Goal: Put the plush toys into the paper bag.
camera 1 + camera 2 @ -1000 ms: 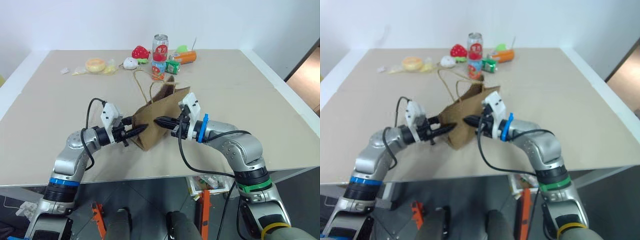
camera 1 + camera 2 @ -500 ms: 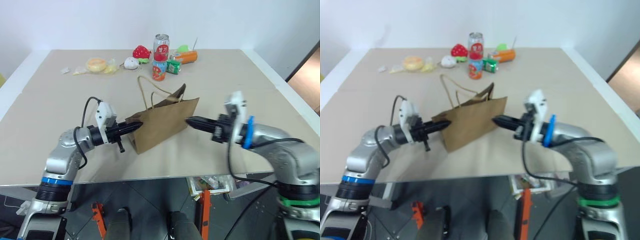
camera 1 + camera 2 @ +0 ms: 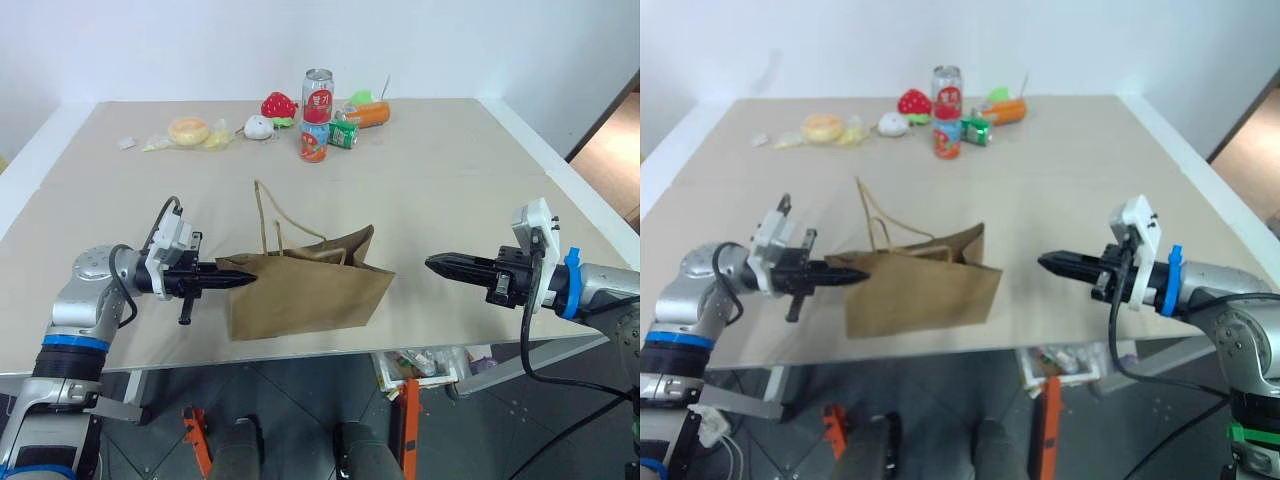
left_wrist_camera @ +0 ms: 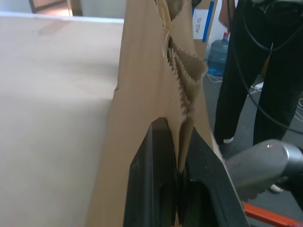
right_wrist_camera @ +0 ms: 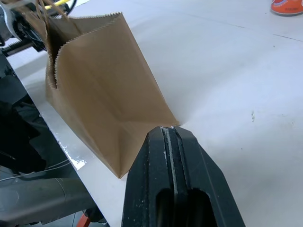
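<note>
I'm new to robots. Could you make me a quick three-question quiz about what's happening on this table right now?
1. True or false: the left gripper is pinching the bag's edge.
2. The right gripper is: A) holding the bag, B) shut and apart from the bag, C) holding a can.
3. Which red toy lies beside the tall can?

Key: 1 true. 2 B. 3 the strawberry.

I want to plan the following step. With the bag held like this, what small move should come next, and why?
Probably bring the right gripper back to the paper bag to spread its mouth. The left gripper is shut on the bag's rim, the right is shut, empty and apart from the bag, and the mouth is only partly open.
</note>
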Tool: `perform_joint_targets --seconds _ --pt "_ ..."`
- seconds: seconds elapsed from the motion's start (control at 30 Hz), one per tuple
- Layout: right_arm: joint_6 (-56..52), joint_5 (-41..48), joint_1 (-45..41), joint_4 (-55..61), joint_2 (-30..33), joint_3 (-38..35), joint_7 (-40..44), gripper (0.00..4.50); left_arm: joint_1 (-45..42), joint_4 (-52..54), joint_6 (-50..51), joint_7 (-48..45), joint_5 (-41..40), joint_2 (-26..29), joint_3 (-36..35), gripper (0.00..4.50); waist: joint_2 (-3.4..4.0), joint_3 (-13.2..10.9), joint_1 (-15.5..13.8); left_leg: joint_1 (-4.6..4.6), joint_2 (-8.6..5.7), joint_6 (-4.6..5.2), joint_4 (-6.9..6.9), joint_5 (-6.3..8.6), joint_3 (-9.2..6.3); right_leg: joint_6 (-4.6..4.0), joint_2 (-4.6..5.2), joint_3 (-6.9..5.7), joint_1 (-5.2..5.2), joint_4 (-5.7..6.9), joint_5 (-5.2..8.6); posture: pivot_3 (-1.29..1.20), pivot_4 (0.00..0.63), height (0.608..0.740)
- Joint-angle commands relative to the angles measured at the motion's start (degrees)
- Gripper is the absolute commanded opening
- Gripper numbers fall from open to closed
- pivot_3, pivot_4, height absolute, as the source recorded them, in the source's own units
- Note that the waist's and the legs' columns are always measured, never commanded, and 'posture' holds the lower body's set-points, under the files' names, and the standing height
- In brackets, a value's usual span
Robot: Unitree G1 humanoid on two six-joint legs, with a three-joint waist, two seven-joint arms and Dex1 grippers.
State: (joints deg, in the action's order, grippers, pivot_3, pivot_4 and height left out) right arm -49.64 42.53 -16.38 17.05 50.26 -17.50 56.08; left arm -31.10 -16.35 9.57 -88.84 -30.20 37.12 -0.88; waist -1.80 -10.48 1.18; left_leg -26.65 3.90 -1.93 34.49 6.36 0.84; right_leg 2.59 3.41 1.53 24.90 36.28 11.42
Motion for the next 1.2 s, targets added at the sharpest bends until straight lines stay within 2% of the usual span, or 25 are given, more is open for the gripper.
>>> perform_joint_targets --seconds 0.03,0.1,0.13,0.17,0.23,0.27,0.37,0.57,0.67,0.83,0.93,1.0,1.2 --pt "0.6 1.5 1.5 2.1 1.5 -1.9 1.0 0.0 -3.4 -5.0 -6.2 -2.3 2.6 -1.7 0.6 0.57 0.0 0.0 0.0 -0.01 0.0 0.0 0.0 0.0 0.0 0.0 0.0 0.0 0.0 0.0 0.0 0.0 0.15 0.74" --pt "1.2 0.7 1.8 2.1 2.0 -1.3 1.5 0.0 -4.3 -6.2 -5.9 -2.3 2.6 -2.4 0.8 0.85 0.0 0.0 0.0 -0.01 0.0 0.0 0.0 0.0 0.0 0.01 0.01 0.0 -0.02 0.0 0.0 0.0 0.15 0.74" --pt "1.3 0.8 1.8 2.1 2.1 -1.1 1.5 0.0 -4.8 -6.8 -6.2 -2.3 2.5 -2.7 0.6 1.43 0.0 0.0 0.0 0.0 0.0 0.01 0.0 -0.01 0.0 0.01 0.01 0.0 -0.03 0.0 0.01 0.0 0.15 0.74" --pt "1.3 1.0 1.8 2.1 2.1 -1.1 1.6 0.0 -5.3 -7.4 -6.8 -1.9 2.4 -3.3 0.1 1.49 0.0 0.0 0.0 0.0 0.0 0.01 0.01 -0.01 0.01 0.01 0.01 0.01 -0.03 0.0 0.01 0.0 0.15 0.74" --pt "1.2 1.8 1.5 2.8 2.3 -1.0 1.9 0.0 -6.2 -8.0 -7.4 -0.6 1.9 -4.1 -1.3 2.3 0.0 0.0 0.0 0.0 0.0 0.01 0.02 -0.01 -0.01 0.02 -0.01 0.0 -0.03 0.01 -0.01 0.0 0.15 0.74" --pt "1.0 2.2 1.3 3.1 2.3 -1.1 2.0 0.0 -6.3 -8.1 -7.9 -0.2 1.8 -4.2 -1.8 2.46 0.0 0.0 0.0 0.0 0.0 0.02 0.03 -0.01 -0.01 0.03 -0.01 0.0 -0.03 0.01 -0.01 0.0 0.15 0.74" --pt "-0.1 4.8 -0.4 4.0 2.6 -2.4 2.3 0.0 -6.4 -6.5 -5.8 2.5 1.2 -3.2 -3.5 3.4 0.0 0.0 0.0 0.0 0.0 0.02 0.04 -0.01 -0.01 0.04 -0.01 0.01 -0.04 0.01 -0.02 0.0 0.15 0.74" --pt "-0.2 6.3 -1.0 4.1 3.9 -2.3 2.9 0.0 -3.2 8.1 13.7 8.6 -7.3 2.4 -6.9 3.4 -0.02 0.0 0.0 -0.03 0.01 0.03 0.02 -0.02 -0.04 0.07 -0.03 0.01 -0.01 0.04 0.0 0.0 0.15 0.74" --pt "-0.5 7.1 -1.7 3.7 4.7 -2.6 3.5 0.0 -0.5 14.7 24.0 11.5 -11.2 7.1 -8.9 3.4 0.0 0.0 0.1 -0.02 0.0 0.02 0.03 -0.02 -0.02 0.1 -0.01 0.02 -0.03 0.04 0.02 0.0 0.15 0.74" --pt "-0.8 8.8 -2.0 3.2 5.0 -3.7 3.6 0.0 1.8 16.7 39.5 19.4 -17.3 13.1 -15.2 3.4 0.0 0.0 0.0 0.01 0.01 0.02 0.03 -0.01 -0.03 0.08 -0.02 0.03 0.0 0.08 0.01 0.0 0.15 0.74" --pt "-0.3 8.5 -1.6 2.7 4.8 -3.6 3.6 0.0 6.7 18.5 40.2 19.0 -17.8 15.5 -18.3 3.4 -0.01 0.0 0.0 0.04 0.01 0.01 0.03 0.0 -0.03 0.07 -0.01 0.03 -0.01 0.09 0.0 0.0 0.15 0.74" --pt "-0.1 8.3 -1.6 2.4 4.6 -3.2 3.4 0.0 10.1 19.9 37.7 19.9 -16.0 15.5 -20.0 3.4 -0.01 0.0 0.0 0.04 0.0 0.0 0.03 0.0 -0.02 0.06 0.01 0.03 0.0 0.08 0.0 0.0 0.15 0.74" --pt "-0.1 8.5 -2.0 1.7 4.7 -2.9 3.5 0.0 18.5 21.0 38.8 20.3 -16.6 17.1 -24.5 3.4 -0.01 0.0 0.0 0.06 0.01 -0.1 -0.05 0.07 0.12 0.0 0.08 0.02 0.11 0.08 0.04 0.0 0.15 0.74"
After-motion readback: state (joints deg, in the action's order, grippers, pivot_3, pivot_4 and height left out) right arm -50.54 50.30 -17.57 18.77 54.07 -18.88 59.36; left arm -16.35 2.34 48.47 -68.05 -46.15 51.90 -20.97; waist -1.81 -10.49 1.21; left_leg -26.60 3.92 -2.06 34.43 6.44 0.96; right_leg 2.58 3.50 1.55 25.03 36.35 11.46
